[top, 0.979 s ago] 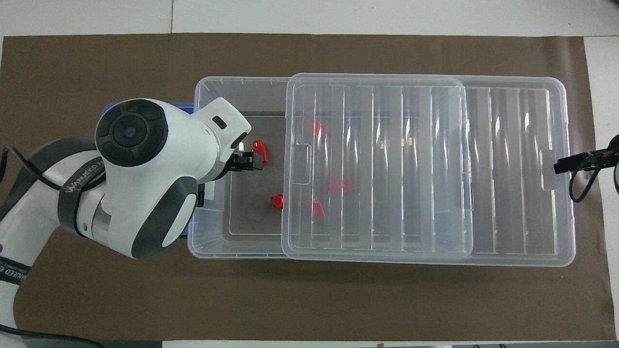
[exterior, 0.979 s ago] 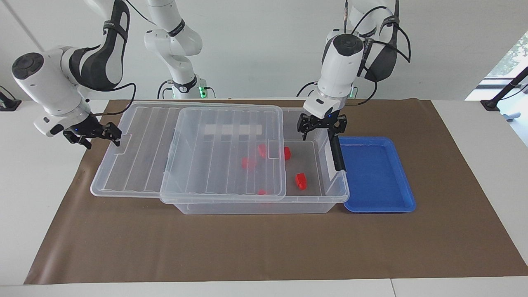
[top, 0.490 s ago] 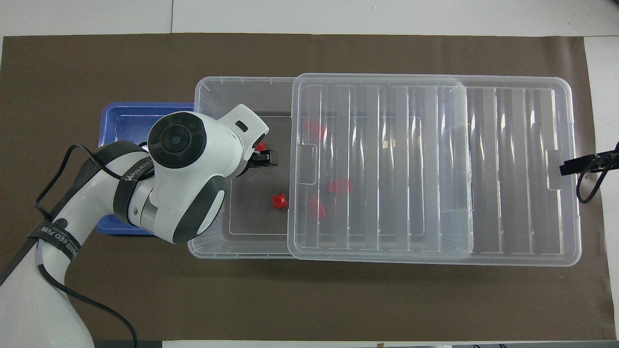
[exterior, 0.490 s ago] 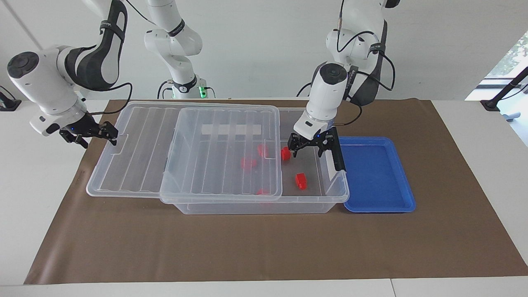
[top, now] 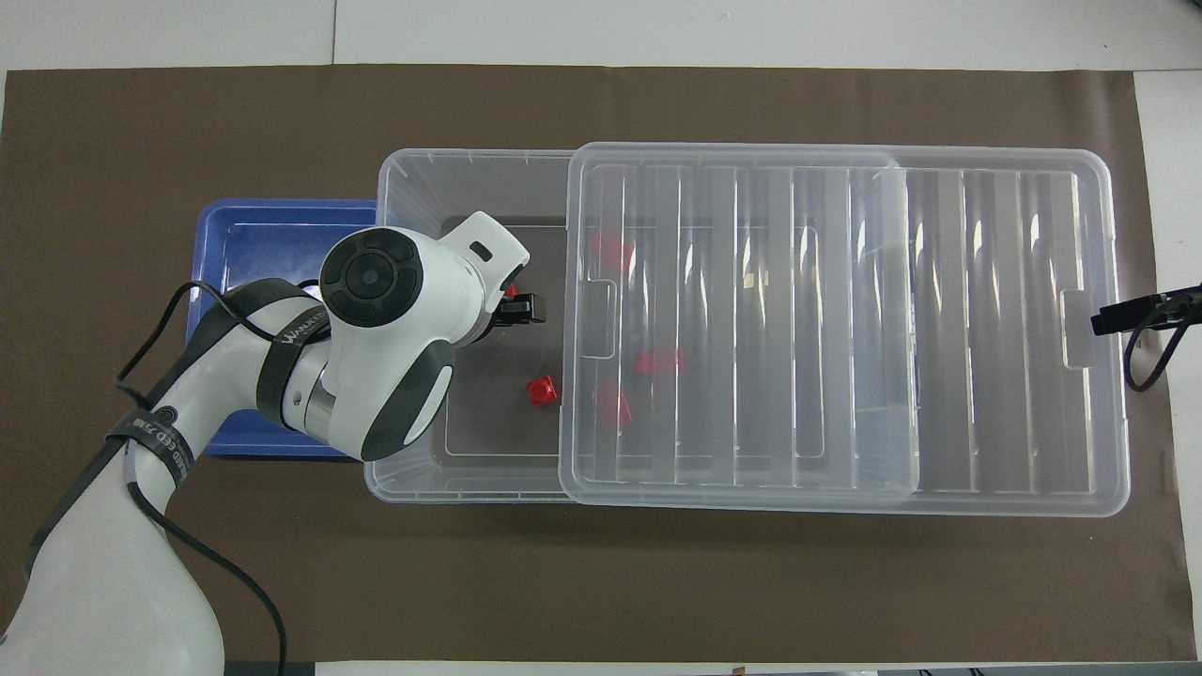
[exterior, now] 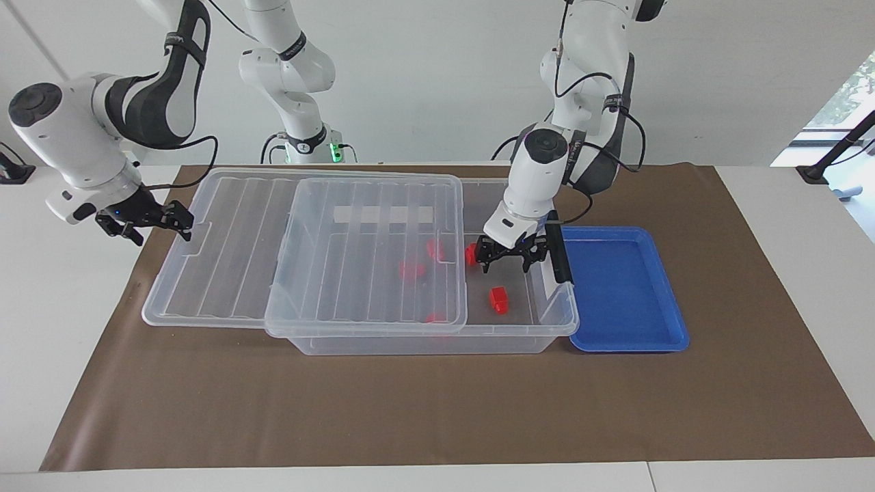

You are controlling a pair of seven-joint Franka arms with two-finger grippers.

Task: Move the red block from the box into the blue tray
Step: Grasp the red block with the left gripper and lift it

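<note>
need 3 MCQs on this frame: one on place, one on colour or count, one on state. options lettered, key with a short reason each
1. Where is the left gripper?
A. over the blue tray
B. down in the uncovered end of the box
C. at the lid's outer edge

2. What colour are the small blocks in the box?
A. red
B. green
C. yellow

3. How is the lid sitting?
A. clipped fully shut
B. slid partway off
C. lying in the tray

Key: B, its fingers spread beside a red block; A, every block is red; B, the end beside the blue tray is uncovered.
</note>
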